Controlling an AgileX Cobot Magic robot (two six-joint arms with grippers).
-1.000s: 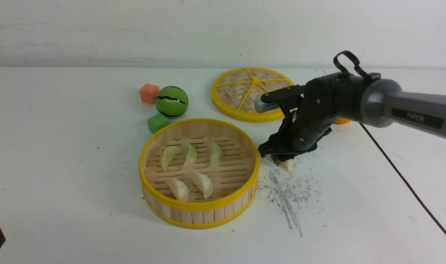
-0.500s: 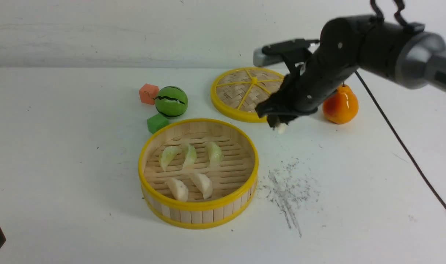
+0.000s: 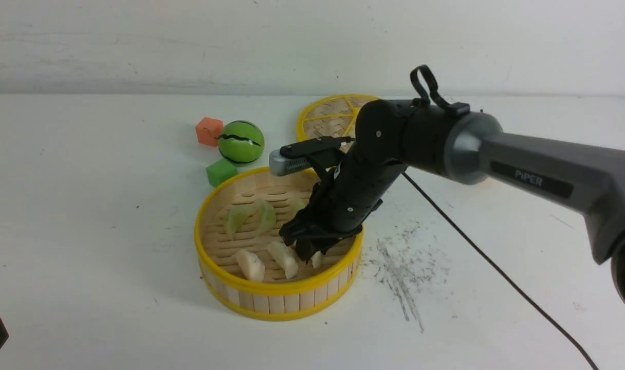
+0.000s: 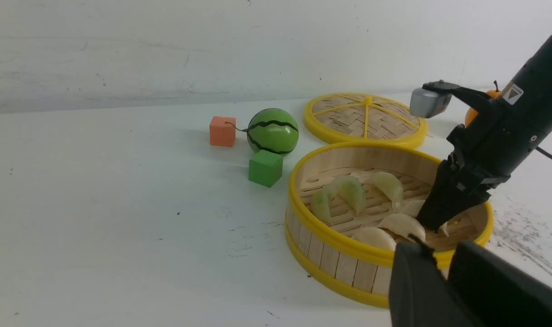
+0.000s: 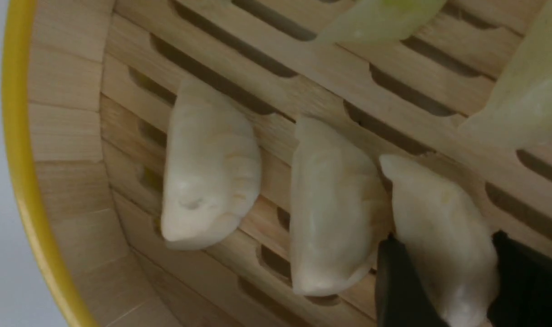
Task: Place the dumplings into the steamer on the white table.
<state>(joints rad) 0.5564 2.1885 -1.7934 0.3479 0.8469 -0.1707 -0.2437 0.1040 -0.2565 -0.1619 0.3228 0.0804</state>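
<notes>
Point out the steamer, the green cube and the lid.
steamer [image 3: 279, 288], front view, near yellow rim.
green cube [image 3: 221, 172], front view, top face.
lid [image 4: 348, 120], left wrist view, woven surface.

Held between the right gripper's [image 3: 312, 253] fingers [image 5: 396, 290]: one cream-white dumpling [image 5: 441, 236], down inside the bamboo steamer [image 3: 279, 300] on the white table [image 3: 86, 231]. Just beside it, two more cream-white dumplings [image 3: 269, 261]; beyond, three pale green dumplings [image 3: 251, 216].

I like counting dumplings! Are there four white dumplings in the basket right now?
No, the right wrist view shows only three white dumplings in the steamer, the third one sitting between the black jaws.
</notes>
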